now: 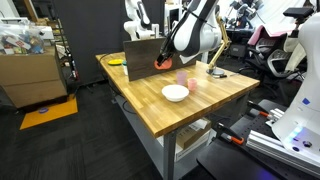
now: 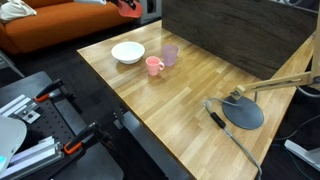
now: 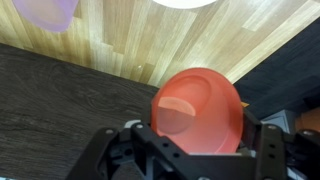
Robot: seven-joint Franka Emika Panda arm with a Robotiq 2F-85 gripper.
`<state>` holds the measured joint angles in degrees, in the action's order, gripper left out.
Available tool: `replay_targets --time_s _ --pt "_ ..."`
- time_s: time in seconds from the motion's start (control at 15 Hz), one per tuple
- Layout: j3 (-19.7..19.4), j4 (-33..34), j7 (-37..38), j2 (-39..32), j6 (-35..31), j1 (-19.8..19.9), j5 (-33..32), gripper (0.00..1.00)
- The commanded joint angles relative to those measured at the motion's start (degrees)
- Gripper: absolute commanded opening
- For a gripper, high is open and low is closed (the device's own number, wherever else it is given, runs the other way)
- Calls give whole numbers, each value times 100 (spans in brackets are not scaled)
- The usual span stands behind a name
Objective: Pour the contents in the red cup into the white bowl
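Note:
My gripper (image 3: 205, 142) is shut on the red cup (image 3: 200, 108), a plain red-orange tumbler that fills the lower right of the wrist view. In an exterior view the gripper (image 1: 166, 58) holds the cup (image 1: 162, 64) above the table, in front of a dark board. The cup also shows at the top edge of an exterior view (image 2: 127, 6). The white bowl (image 1: 175, 93) (image 2: 127, 52) stands on the wooden table, ahead of and below the held cup. Its rim shows at the top of the wrist view (image 3: 185, 3). I cannot see the cup's contents.
A pink cup (image 2: 154, 66) and a lilac translucent cup (image 2: 170, 54) (image 3: 42, 10) stand beside the bowl. A dark upright board (image 2: 240, 35) (image 1: 140, 48) crosses the table. A desk lamp with a wooden arm stands near one end. A flat yellow item (image 1: 115, 62) lies behind the board.

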<state>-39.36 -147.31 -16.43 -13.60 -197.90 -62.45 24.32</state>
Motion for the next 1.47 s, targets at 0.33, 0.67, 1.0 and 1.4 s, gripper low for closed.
replay_targets --time_s 0.33,0.67,1.0,1.4 --pt "-690 370 -3 -15 -2 -540 165 55" --pt "-1441 304 -24 -18 0 -1331 348 55" --pt "-2426 254 20 -118 2 -2402 604 55" --pt "-3640 -188 162 -269 7 -3787 934 55"
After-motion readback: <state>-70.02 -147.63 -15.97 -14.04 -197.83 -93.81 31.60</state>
